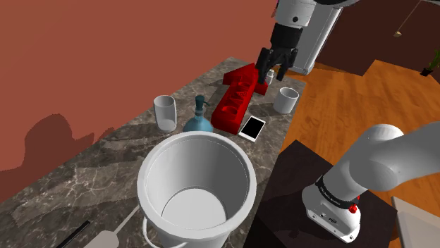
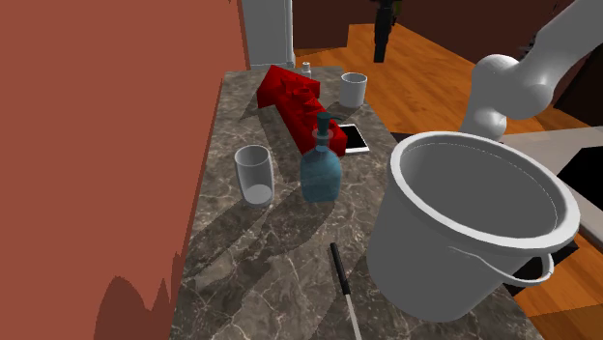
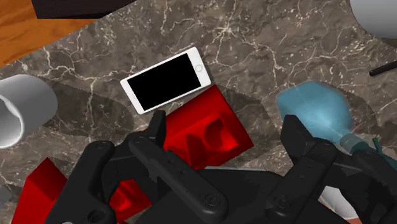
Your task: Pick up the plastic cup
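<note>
Counter (image 1: 77, 187) is veined marble, floor (image 1: 352, 106) glossy wood, red block (image 1: 236, 106) smooth

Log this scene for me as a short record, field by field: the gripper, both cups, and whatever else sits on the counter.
gripper: black two-finger gripper, open, empty, above the red blocky object
white cup: small white cup, upright, near the counter's edge, beside the red blocky object
clear cup: translucent cup, upright, near the red-brown wall
others: white phone with black screen, blue soap bottle, large white bucket
surface: dark marble counter
</note>
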`<action>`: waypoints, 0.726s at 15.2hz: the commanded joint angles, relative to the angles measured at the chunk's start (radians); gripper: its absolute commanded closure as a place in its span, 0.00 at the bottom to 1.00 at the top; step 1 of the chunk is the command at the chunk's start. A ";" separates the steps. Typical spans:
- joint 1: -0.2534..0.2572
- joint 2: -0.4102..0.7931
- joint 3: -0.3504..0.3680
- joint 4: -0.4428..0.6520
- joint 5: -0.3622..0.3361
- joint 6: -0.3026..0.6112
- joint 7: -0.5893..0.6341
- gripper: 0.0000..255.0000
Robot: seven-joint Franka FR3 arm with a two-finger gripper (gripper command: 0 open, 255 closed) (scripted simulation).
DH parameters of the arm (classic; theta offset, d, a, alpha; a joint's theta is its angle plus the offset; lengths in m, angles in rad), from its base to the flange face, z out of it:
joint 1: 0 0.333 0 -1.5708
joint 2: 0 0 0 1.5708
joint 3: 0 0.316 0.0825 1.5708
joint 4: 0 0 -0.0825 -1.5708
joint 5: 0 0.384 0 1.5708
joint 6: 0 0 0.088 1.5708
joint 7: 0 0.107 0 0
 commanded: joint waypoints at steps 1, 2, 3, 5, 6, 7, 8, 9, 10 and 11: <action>0.008 0.063 0.029 0.029 0.006 0.044 0.024 0.00; 0.011 0.093 0.043 0.041 0.007 0.065 0.036 0.00; 0.015 0.123 0.058 0.055 0.007 0.085 0.049 0.00; 0.022 0.185 0.085 0.086 0.005 0.123 0.075 0.00; 0.026 0.217 0.099 0.104 0.002 0.141 0.088 0.00; 0.029 0.250 0.112 0.123 -0.002 0.158 0.102 0.00; 0.032 0.283 0.125 0.143 -0.008 0.174 0.116 0.00; 0.036 0.317 0.138 0.164 -0.015 0.189 0.131 0.00; 0.039 0.351 0.150 0.187 -0.023 0.203 0.146 0.00; 0.043 0.386 0.162 0.210 -0.032 0.216 0.161 0.00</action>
